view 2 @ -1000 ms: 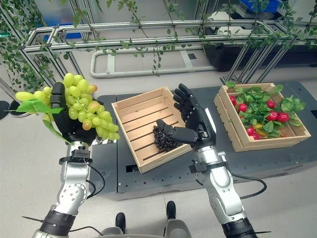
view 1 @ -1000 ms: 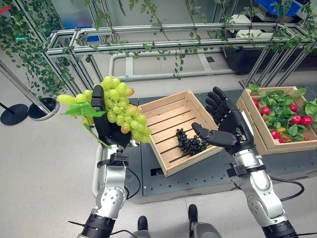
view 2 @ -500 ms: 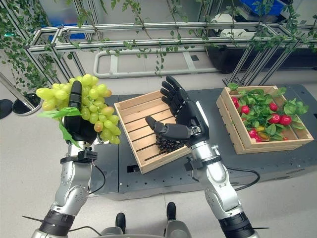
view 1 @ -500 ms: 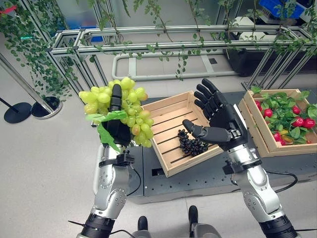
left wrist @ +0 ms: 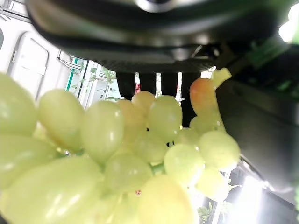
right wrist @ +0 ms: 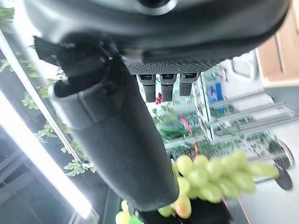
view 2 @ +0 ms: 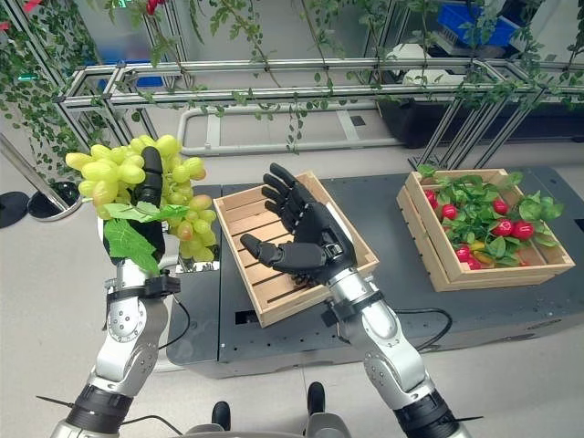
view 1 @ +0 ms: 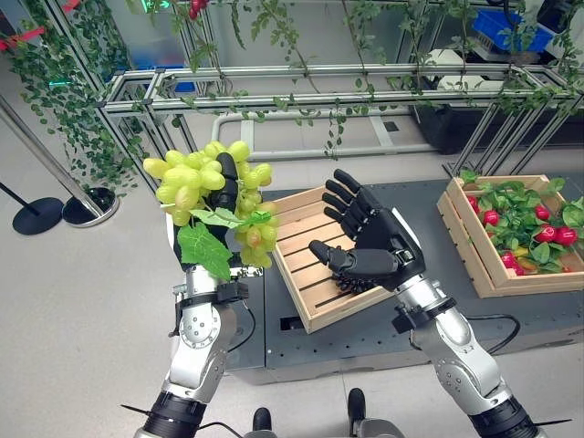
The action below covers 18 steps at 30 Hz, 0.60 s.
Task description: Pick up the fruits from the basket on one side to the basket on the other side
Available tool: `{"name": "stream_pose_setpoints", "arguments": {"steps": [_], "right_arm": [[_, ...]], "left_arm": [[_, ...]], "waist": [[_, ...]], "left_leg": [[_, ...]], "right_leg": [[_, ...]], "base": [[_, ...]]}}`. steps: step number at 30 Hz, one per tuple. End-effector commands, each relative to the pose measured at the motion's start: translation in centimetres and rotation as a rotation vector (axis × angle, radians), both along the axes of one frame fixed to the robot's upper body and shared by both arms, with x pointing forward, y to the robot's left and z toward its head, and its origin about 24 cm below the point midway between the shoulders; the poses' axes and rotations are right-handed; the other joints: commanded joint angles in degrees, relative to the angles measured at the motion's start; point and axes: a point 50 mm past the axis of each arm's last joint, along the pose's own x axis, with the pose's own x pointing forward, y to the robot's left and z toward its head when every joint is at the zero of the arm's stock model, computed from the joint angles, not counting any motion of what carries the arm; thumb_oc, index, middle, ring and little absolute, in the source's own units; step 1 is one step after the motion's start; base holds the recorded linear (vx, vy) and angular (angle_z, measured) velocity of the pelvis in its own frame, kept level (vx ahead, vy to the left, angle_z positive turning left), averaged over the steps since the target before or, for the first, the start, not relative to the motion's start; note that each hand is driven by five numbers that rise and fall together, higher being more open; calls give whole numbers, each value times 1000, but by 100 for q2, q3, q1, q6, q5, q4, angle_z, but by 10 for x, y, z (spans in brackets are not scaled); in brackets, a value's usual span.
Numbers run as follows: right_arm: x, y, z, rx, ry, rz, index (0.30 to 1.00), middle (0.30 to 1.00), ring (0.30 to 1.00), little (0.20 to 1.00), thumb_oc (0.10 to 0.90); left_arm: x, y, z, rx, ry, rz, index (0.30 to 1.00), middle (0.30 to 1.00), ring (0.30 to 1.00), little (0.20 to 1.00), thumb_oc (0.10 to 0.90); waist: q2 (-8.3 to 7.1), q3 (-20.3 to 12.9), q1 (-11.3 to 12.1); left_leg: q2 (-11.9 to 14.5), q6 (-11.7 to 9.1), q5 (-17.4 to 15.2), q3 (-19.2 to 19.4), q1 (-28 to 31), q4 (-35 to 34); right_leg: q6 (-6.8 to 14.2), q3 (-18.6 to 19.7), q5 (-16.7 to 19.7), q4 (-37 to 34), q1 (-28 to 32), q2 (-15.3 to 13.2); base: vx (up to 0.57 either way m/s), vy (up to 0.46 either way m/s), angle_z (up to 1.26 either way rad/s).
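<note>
My left hand [view 1: 227, 182] is raised left of the middle wooden crate [view 1: 306, 306], shut on a big bunch of green grapes [view 1: 196, 178] with a green leaf. The grapes [left wrist: 117, 154] press against its palm in the left wrist view. My right hand [view 1: 379, 246] hovers open above that crate, palm turned toward the grapes and holding nothing. A bunch of dark grapes [view 1: 349, 285] lies in the crate, mostly hidden under the right hand. The right wrist view looks past the thumb [right wrist: 117, 140] to the green grapes [right wrist: 210, 175].
A second wooden crate [view 1: 474, 265] at the right holds leaves and small red fruits [view 1: 547, 234]. Both crates rest on a low dark platform [view 1: 420, 196]. Behind it stands a metal frame [view 1: 301, 87] hung with vines. A stanchion base [view 1: 36, 214] sits on the floor at far left.
The left hand has barely moved and still holds the green grapes beside the middle crate. The right hand has moved left and up over the crate, staying open. The camera has shifted slightly.
</note>
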Motion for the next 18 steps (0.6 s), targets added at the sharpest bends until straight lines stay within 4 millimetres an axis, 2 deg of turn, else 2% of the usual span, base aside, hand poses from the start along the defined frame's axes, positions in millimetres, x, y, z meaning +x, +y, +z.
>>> {"name": "stream_pose_setpoints", "arguments": {"steps": [1, 7, 18], "right_arm": [[-2, 21, 49, 154, -208, 177, 900, 900, 900, 900, 800], [-3, 32, 43, 187, -171, 239, 900, 900, 900, 900, 800], [-5, 36, 42, 238, -172, 250, 900, 900, 900, 900, 800]], "left_arm": [[-1, -21, 66, 0, -383, -154, 300, 300, 300, 300, 400], [0, -31, 62, -87, -351, -288, 300, 300, 300, 300, 400], [-2, -45, 53, -76, -301, -418, 300, 300, 300, 300, 400]], "waist": [[-27, -717, 34], [-36, -728, 67], [-42, -723, 66]], "left_leg": [[75, 64, -497, -218, 114, 47], [80, 70, -495, -214, 118, 47], [83, 94, -490, -184, 120, 47]], "right_leg": [[258, -140, -485, 13, 518, -355], [251, -177, -485, 13, 532, -356], [250, -153, -483, 13, 528, -348]], "base": [[0, 0, 0], [0, 0, 0], [0, 0, 0]]}}
